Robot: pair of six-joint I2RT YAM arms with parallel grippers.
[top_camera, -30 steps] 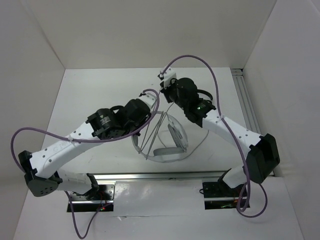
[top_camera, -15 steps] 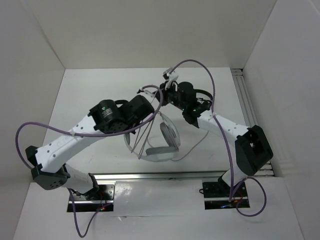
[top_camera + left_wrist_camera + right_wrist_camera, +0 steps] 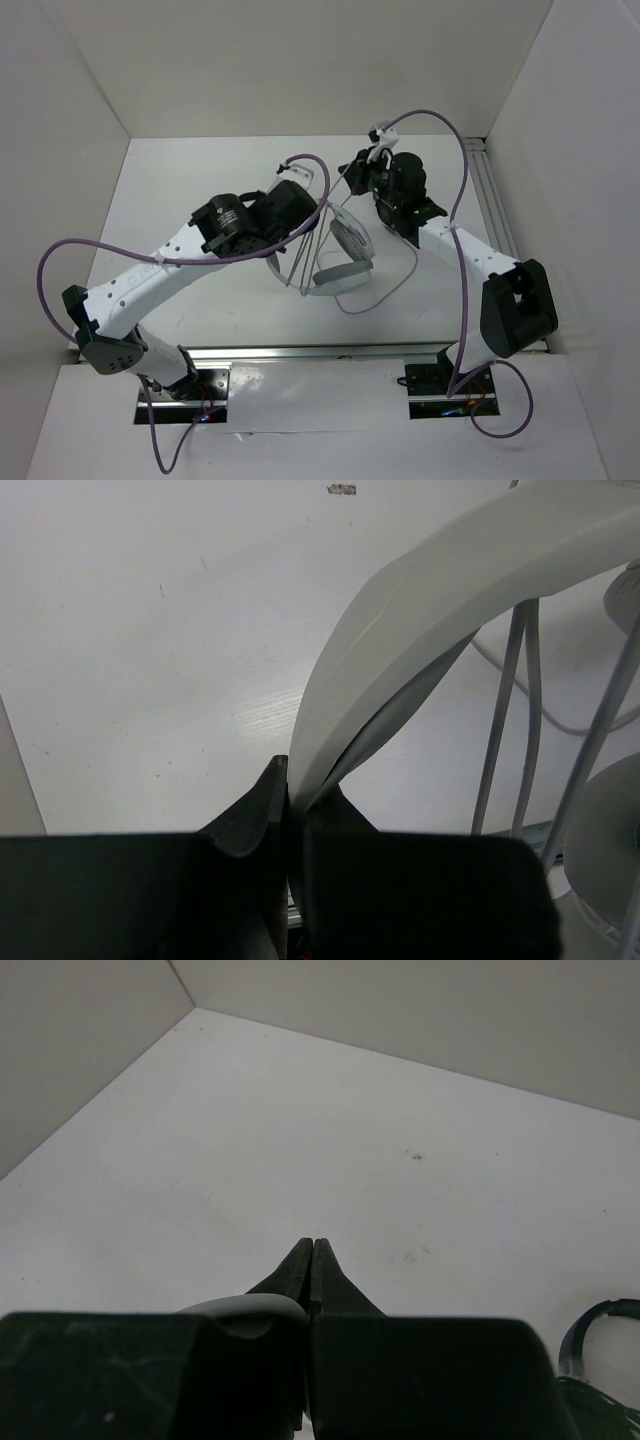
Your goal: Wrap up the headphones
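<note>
Headphones (image 3: pixel 340 275) are hanging from the left gripper (image 3: pixel 290 780), clamped on the headband (image 3: pixel 420 590). Right gripper (image 3: pixel 312 1260), pinched shut just beyond it, is swinging outward, tensioning cable strands (image 3: pixel 500 720); wrap seemingly progressing.

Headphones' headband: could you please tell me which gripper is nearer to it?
Left. The left gripper is clamped on the headband itself; the right gripper, shut, sits apart, beyond the far side of the headphones.

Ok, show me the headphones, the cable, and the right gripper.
headphones (image 3: pixel 420 610), left wrist view, on the wide headband.
cable (image 3: pixel 497 730), left wrist view, on a straight strand.
right gripper (image 3: pixel 313 1247), right wrist view, between its shut fingertips.
</note>
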